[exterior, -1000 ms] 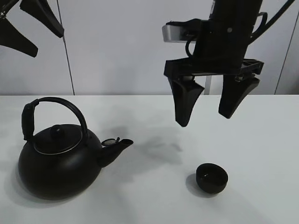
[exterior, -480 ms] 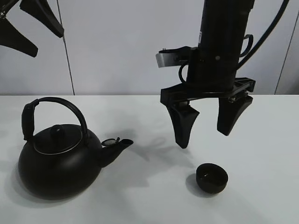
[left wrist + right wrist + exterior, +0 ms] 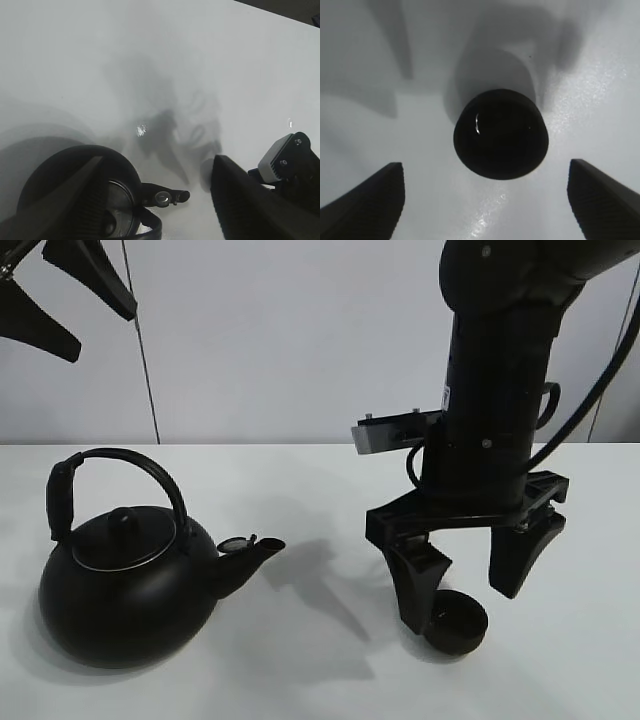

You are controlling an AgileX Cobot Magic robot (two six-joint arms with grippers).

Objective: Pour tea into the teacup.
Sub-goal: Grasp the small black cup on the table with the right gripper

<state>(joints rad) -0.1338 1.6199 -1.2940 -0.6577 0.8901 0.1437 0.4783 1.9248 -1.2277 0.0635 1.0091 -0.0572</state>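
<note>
The small black teacup (image 3: pixel 458 622) (image 3: pixel 500 133) stands on the white table at the front right. My right gripper (image 3: pixel 468 590) (image 3: pixel 485 200) hangs just over it, open wide, one finger on each side of the cup and nothing held. The big black kettle (image 3: pixel 125 575) (image 3: pixel 80 200) with arched handle sits at the front left, its spout (image 3: pixel 252 550) pointing right toward the cup. My left gripper (image 3: pixel 60 295) (image 3: pixel 155 200) is high at the upper left, open and empty, above the kettle.
The white table (image 3: pixel 320 490) runs to a pale wall at the back. A thin dark seam runs down the wall at the left. Bare tabletop lies between kettle and teacup.
My right arm has come down and slightly right, from well above the table to low over the teacup, jaws still wide. The left arm, kettle and cup have not moved.
</note>
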